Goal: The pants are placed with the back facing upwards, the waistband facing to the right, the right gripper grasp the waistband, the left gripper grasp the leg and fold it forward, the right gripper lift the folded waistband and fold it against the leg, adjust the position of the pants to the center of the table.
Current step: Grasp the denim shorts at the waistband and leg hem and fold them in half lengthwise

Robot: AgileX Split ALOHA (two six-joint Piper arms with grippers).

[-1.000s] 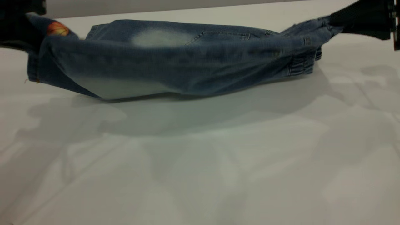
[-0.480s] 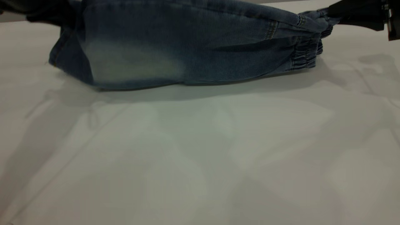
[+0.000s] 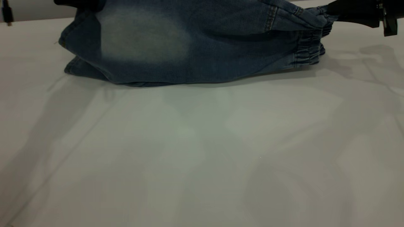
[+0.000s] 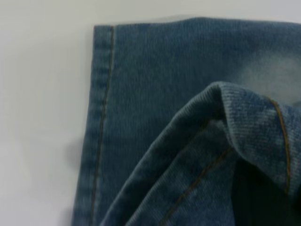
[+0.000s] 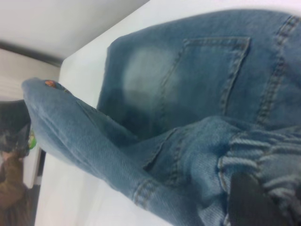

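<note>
While both arms hold denim off the surface (image 3: 202, 151):
Pants (image 3: 195, 53): near the far edge, lower layer lying flat, upper layer raised.
Right pincer (image 3: 331, 11): toward the far right corner, pinching the waistband (image 3: 307, 52).
Left pincer (image 3: 79, 3): far left, at the raised leg (image 4: 225, 155); closed on the denim.
Pocket (image 5: 207, 75): facing up.

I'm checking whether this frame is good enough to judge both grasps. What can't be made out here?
- Left gripper: only its tips; in the left wrist view folded denim of the pants covers them, though the raised leg hanging from it shows the grip.
- Right gripper: its tips are buried in the waistband, in the right wrist view too.
- The leg print: only an orange speck shows in the right wrist view.
</note>
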